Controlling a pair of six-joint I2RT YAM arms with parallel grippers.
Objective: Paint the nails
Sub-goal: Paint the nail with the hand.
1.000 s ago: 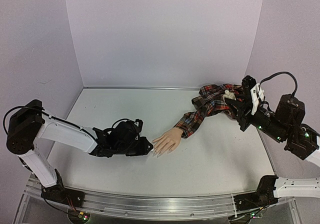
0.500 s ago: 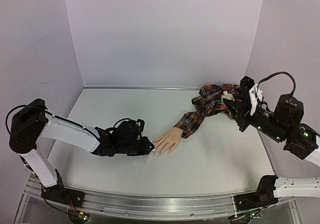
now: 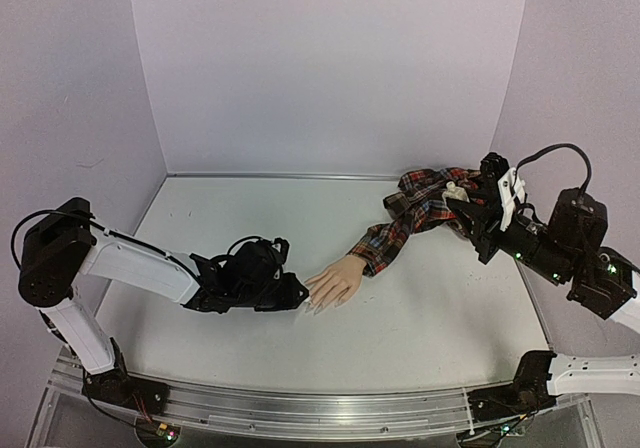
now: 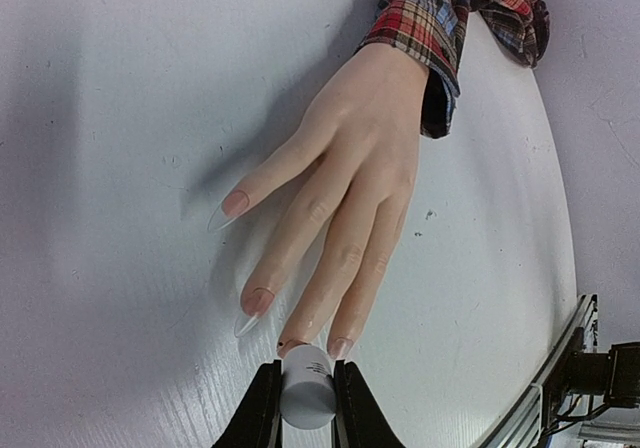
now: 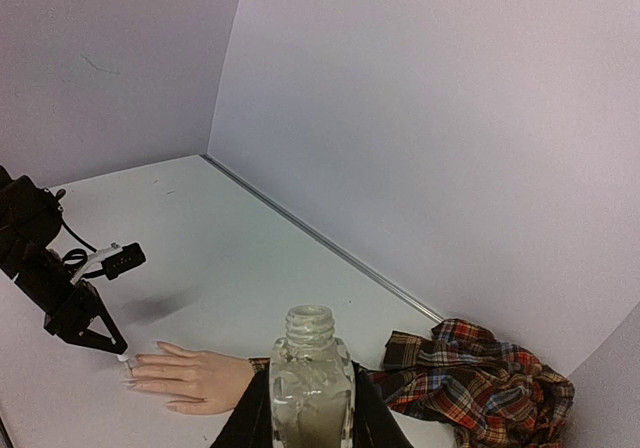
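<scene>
Pale lilac walls [image 3: 330,68] enclose a white surface [image 3: 250,218].

The left pincer [image 4: 306,400] is closed tight on a small white cap [image 4: 306,383], most likely the brush handle. The brush itself is hidden beneath the cap. The cap's far end sits right at the tip of a middle finger of a skin-coloured mannequin hand [image 4: 350,168], which lies palm down. Its long, pale, pointed nails [image 4: 258,299] point toward the pincer.

Seen from overhead, the hand is near the centre of the surface, with this pincer at its 9 o'clock.

A red plaid sleeve [image 3: 420,208] trails from the wrist toward 2 o'clock and ends in a crumpled heap. The right pincer [image 5: 312,408] hangs over that heap, gripping an uncapped clear bottle [image 5: 311,368] upright, well apart from the hand.

This looks like the painting step itself, one nail at a time. Two nails show a pinkish tint, but whether that is polish cannot be told.

The next move probably calls for a short, light stroke along this nail, then a small sideways shift to the neighbouring fingertip. Nothing lies between brush and nails. The fingers are partly spread, but a stray stroke could mark the skin.
</scene>
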